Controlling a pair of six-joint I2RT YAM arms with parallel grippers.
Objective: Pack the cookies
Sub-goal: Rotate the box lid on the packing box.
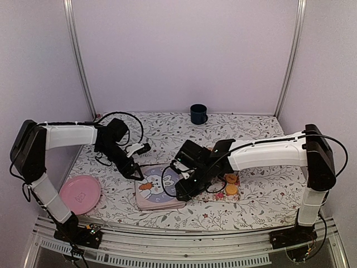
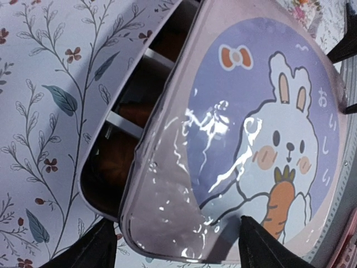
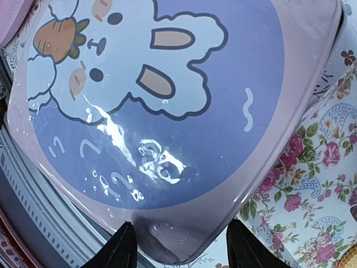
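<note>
A pink box [image 2: 85,187] lies near the table's front under a bunny-printed lid [image 1: 160,184] that sits askew, leaving its back compartments uncovered. Dim orange-brown cookies [image 2: 114,163] show in those compartments. Two more orange cookies [image 1: 230,184] rest on a floral napkin [image 1: 239,195] right of the box. My left gripper [image 1: 134,167] stands open over the lid's [image 2: 251,128] far left corner, one finger beside the edge and one above the lid. My right gripper [image 1: 184,192] has its fingertips against both edges of the lid's [image 3: 167,111] near right corner.
A pink plate [image 1: 80,194] lies at the front left, near the left arm's base. A dark blue mug [image 1: 198,114] stands at the back by the wall. The floral tablecloth [image 1: 167,131] covers the table between white side walls.
</note>
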